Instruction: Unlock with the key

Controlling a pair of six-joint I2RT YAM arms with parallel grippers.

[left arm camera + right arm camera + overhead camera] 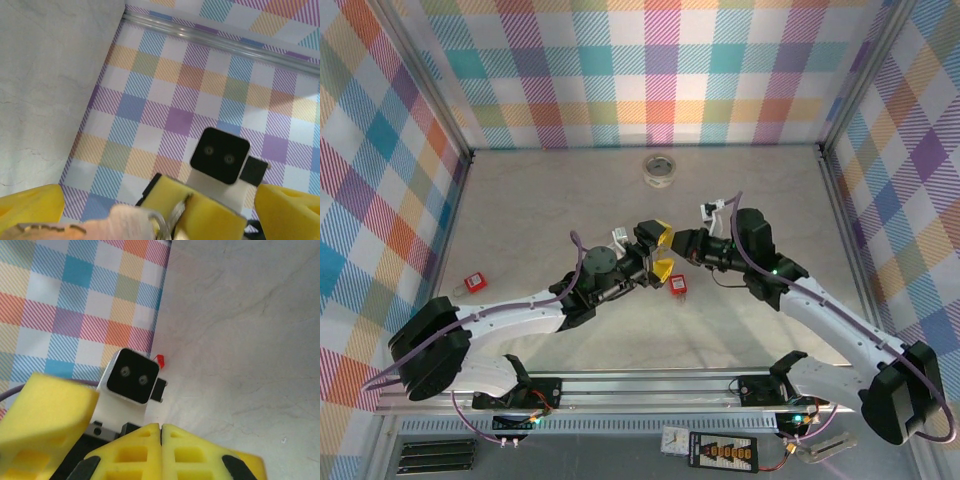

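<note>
Yellow foam pads of the right end effector [161, 436] are pressing together, clenching the silvery key [176, 214] at bottom centre of the left wrist view. The left end effector [665, 251] is gaping wide, flanking them.

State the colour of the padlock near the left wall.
The padlock is red; top external view shows it.

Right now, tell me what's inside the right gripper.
In the left wrist view, a thin silvery key pokes out of the shut right gripper; the clamped part is covered.
</note>
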